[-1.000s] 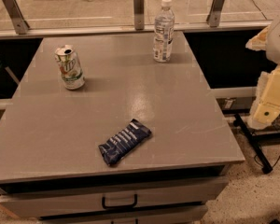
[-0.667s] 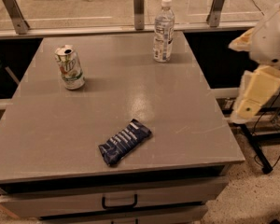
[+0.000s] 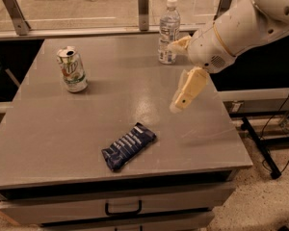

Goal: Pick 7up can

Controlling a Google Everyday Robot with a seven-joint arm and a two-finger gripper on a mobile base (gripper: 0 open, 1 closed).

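Jaws wide apart, nothing between them, can not picked yet.

Hung the gripper [image 3: 176, 76] over the right side of the table [image 3: 86, 143], just by the bottle [image 3: 169, 30]. Saw the can [image 3: 72, 70] standing upright at the far left, well apart from the gripper and untouched. Saw a dark blue packet [image 3: 128, 146] lying near the front. Had nearly all the job left, by the look of it: go across to the can, close on it, lift.

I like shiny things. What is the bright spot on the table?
Camera view: that's glare, light bouncing off the table middle, beside the end effector hovering above it; the can throws a soft shadow.
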